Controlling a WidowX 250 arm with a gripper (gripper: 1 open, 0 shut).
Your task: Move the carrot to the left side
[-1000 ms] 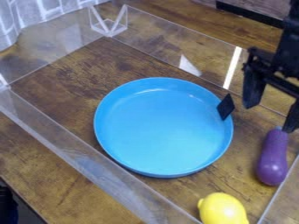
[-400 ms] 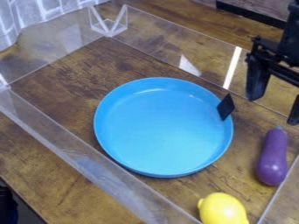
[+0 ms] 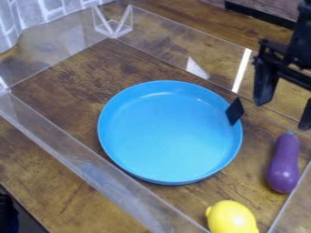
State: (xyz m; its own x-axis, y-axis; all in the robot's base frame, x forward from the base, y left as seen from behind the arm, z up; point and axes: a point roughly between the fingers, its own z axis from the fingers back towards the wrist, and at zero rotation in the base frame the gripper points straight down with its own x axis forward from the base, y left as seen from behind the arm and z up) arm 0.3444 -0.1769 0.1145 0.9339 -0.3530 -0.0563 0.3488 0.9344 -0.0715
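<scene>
No carrot shows in this view; it is hidden or out of frame. My gripper point(image 3: 285, 98) hangs at the right edge, pointing down, above the table behind the purple eggplant point(image 3: 285, 162). Its two black fingers point(image 3: 264, 86) stand wide apart with nothing between them. The upper part of the hand is cut off by the frame.
A clear plastic wall point(image 3: 73, 155) boxes in the wooden table. The blue plate lies in the middle with nothing in it. A yellow lemon point(image 3: 231, 218) sits at the bottom edge. A small dark shape point(image 3: 235, 110) shows at the plate's right rim.
</scene>
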